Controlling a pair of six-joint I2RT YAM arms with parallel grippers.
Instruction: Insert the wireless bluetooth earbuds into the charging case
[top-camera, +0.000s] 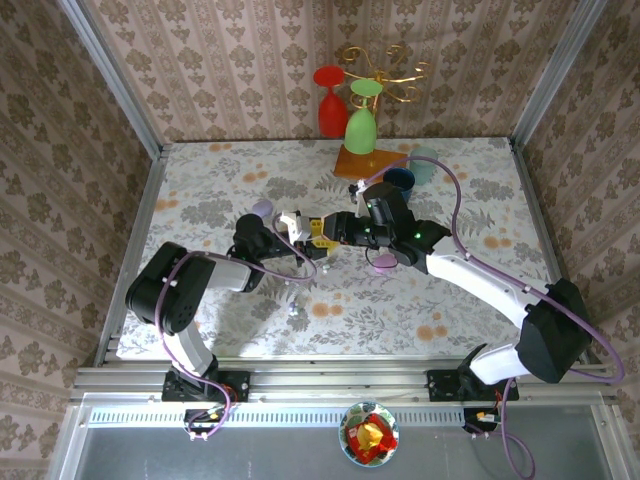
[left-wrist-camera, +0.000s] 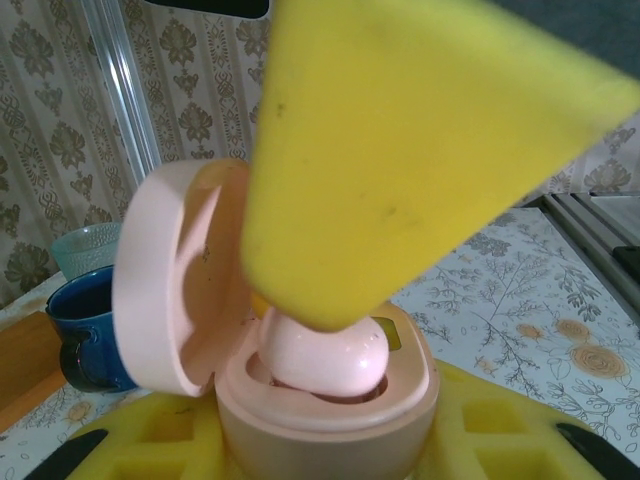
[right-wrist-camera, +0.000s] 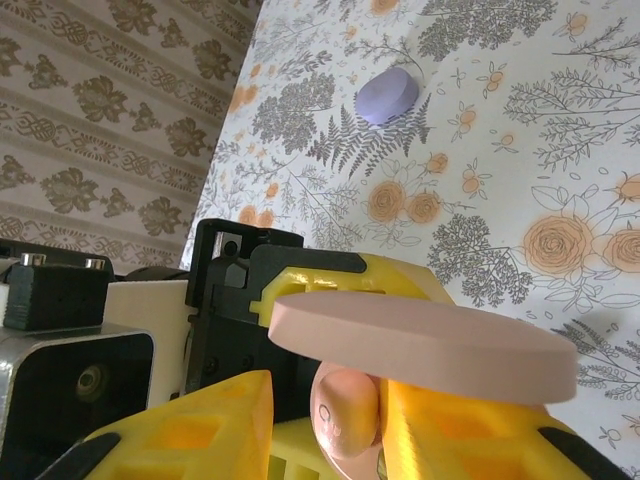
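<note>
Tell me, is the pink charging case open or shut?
Open. The charging case has its lid hinged back, and a pink earbud sits inside.

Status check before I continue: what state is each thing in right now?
pink charging case, lid open
pink earbud, sitting in the case's well
purple case, closed, lying on the table
left gripper, shut on the pink charging case
right gripper, fingers either side of the pink earbud, grip unclear
</note>
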